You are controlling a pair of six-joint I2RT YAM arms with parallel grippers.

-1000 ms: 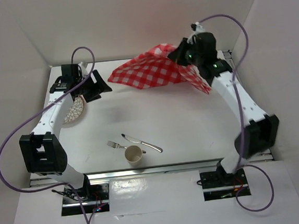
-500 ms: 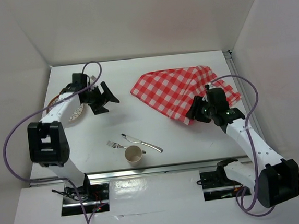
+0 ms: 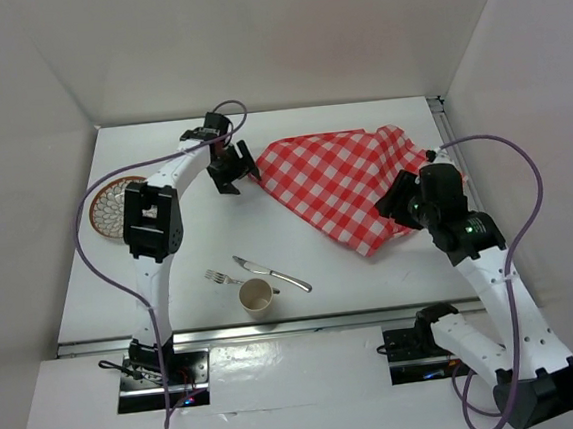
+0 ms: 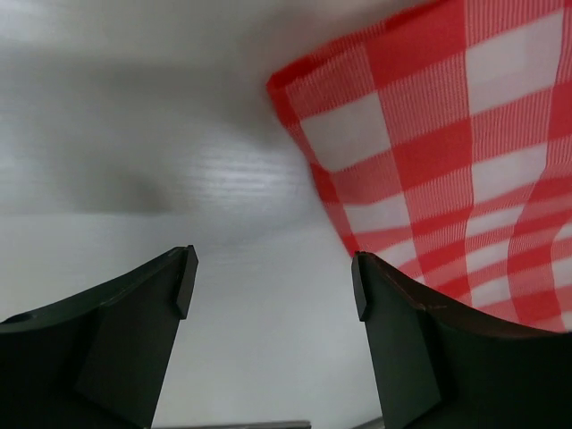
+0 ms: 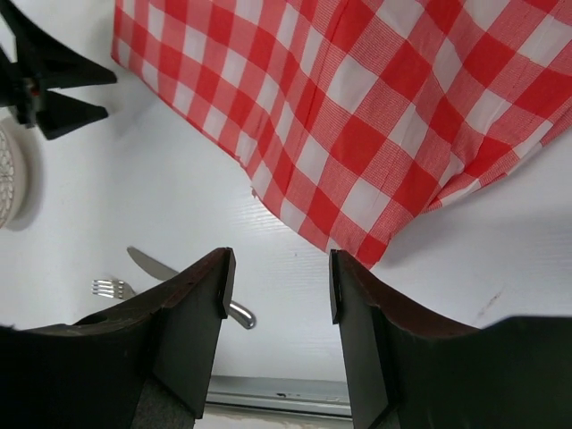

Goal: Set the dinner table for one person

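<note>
Red checked cloth [image 3: 339, 185] lies rumpled. Beside one corner, the wide-open left gripper [image 4: 273, 277] might bunch it; the right gripper [image 5: 277, 277] gapes empty.

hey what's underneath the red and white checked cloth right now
Only the white dinner table shows around the checked cloth, which lies rumpled right of centre. Anything beneath it is covered and cannot be seen.

The left gripper [image 4: 273, 268] hangs with jaws wide apart over the bare white dinner table [image 4: 134, 107]. The checked cloth [image 4: 429, 134] lies ahead, to its right.
</note>
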